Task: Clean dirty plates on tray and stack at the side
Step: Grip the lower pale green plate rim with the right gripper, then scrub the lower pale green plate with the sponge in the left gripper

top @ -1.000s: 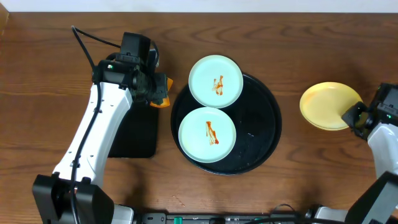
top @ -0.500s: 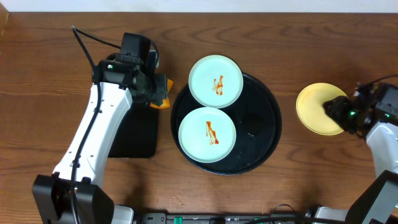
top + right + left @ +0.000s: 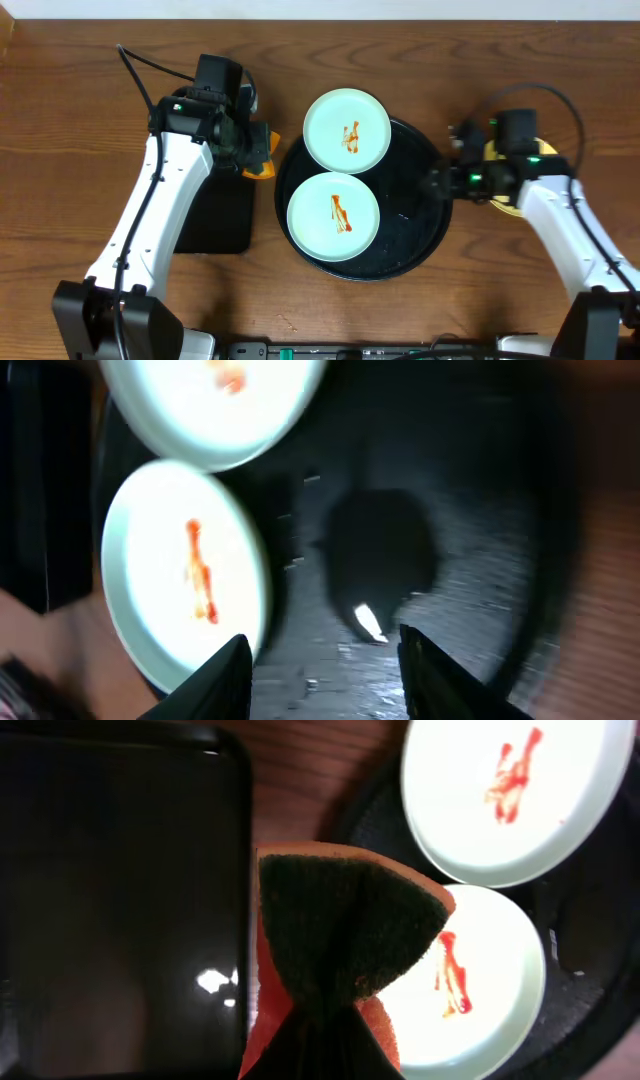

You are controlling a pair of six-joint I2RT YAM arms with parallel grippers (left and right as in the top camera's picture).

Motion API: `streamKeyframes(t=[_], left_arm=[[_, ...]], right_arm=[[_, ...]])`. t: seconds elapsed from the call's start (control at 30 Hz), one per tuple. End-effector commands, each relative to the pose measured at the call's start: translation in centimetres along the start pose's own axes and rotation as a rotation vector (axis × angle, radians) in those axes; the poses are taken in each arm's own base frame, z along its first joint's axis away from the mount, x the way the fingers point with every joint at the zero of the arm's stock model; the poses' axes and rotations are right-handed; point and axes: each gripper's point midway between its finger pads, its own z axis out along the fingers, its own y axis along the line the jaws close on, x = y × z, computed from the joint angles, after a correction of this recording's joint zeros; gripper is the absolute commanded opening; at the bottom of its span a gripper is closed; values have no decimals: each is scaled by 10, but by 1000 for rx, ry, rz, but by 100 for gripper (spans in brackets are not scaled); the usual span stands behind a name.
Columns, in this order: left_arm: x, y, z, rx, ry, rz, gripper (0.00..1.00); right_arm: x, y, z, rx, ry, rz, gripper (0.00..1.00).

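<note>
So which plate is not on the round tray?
The yellow plate, on the bare wood right of the tray, half hidden by the right arm. Both mint-green plates lie on the tray.

The brown wood-grain desk carries a round black tray near its middle; a rectangular black tray lies left of that tray, a yellow plate just right of it

I see brown wood-grain table filling nearly whole overhead view, grain running left to right. Thin pale strip along far edge beyond it; can't tell if wall or floor. Light soft, even, from above; shadows on wood faint.
</note>
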Motion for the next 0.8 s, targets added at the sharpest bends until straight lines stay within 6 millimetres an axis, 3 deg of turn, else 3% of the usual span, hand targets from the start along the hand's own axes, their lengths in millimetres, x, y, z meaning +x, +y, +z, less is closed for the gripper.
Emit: streamKeyframes(t=[0.0, 0.27, 0.57, 0.7, 0.77], left_arm=[[9, -21, -2, 77, 23, 17, 7], [44, -39, 24, 77, 111, 46, 8], [80, -54, 55, 88, 178, 74, 7], [86, -64, 58, 98, 177, 102, 7], [87, -71, 59, 107, 171, 102, 7]], right_arm=[[6, 22, 11, 62, 23, -96, 43], [35, 50, 62, 108, 131, -130, 26], [59, 24, 111, 220, 236, -81, 20], [61, 21, 119, 224, 243, -75, 4], [58, 20, 119, 225, 233, -78, 1]])
